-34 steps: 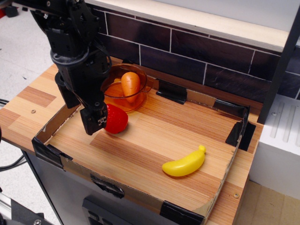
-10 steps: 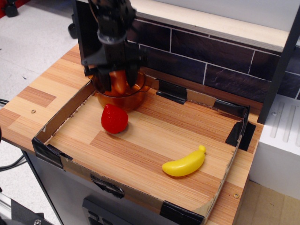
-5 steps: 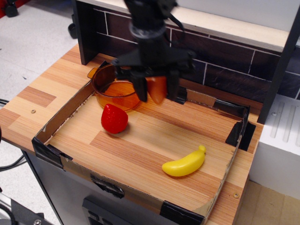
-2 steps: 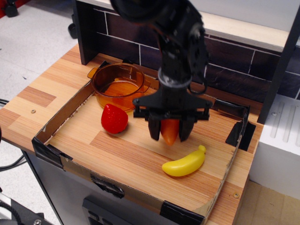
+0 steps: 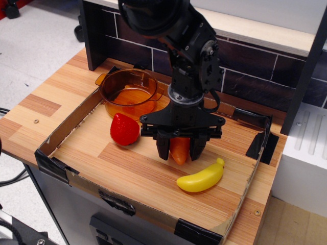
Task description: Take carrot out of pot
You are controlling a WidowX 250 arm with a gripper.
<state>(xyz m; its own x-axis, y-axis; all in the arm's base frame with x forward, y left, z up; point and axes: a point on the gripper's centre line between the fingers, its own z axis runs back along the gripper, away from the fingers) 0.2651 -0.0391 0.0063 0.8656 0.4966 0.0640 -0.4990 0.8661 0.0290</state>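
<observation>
My black gripper (image 5: 180,153) is shut on the orange carrot (image 5: 179,149) and holds it tip down, just above or touching the tray floor near the middle. The amber translucent pot (image 5: 127,93) stands empty at the tray's back left corner, well to the left of the gripper. The carrot's upper part is hidden between the fingers (image 5: 163,147).
A red toy strawberry (image 5: 124,129) lies left of the gripper, in front of the pot. A yellow toy banana (image 5: 202,177) lies just to the lower right of the gripper. The low cardboard tray wall (image 5: 66,173) rings the wooden floor. A dark brick wall stands behind.
The gripper lifted the carrot out of the pot, carried it right and forward, and has lowered it close to the tray floor. The pot is now empty.
</observation>
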